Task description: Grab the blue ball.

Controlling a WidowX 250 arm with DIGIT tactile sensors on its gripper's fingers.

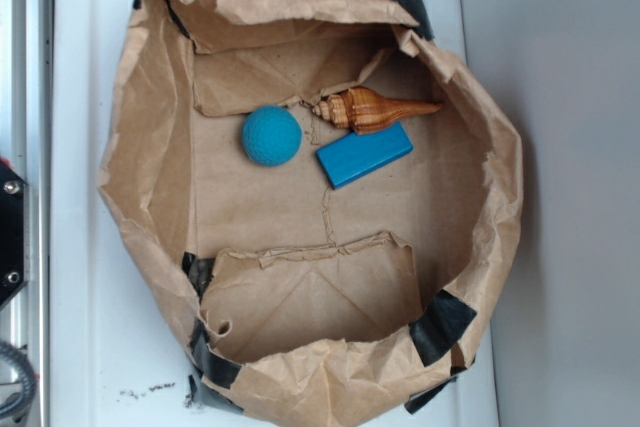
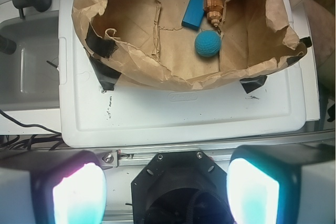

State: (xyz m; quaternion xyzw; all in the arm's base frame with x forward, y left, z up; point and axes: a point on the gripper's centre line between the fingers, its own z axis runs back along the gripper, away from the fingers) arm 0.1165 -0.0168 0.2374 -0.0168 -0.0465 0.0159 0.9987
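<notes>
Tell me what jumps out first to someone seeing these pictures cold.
A crumpled paper bag, opened wide on a white tray, fills the exterior view. On its floor lie a ball, a blue block and a shell, close together. In the wrist view the hand hangs open outside the bag.

So the gripper (image 2: 165, 187) sits at the bottom of the wrist view, both fingers (image 2: 79, 192) spread wide with nothing between them, pads glowing bright. It's hanging up high; in the exterior view I can't really make it out.
</notes>
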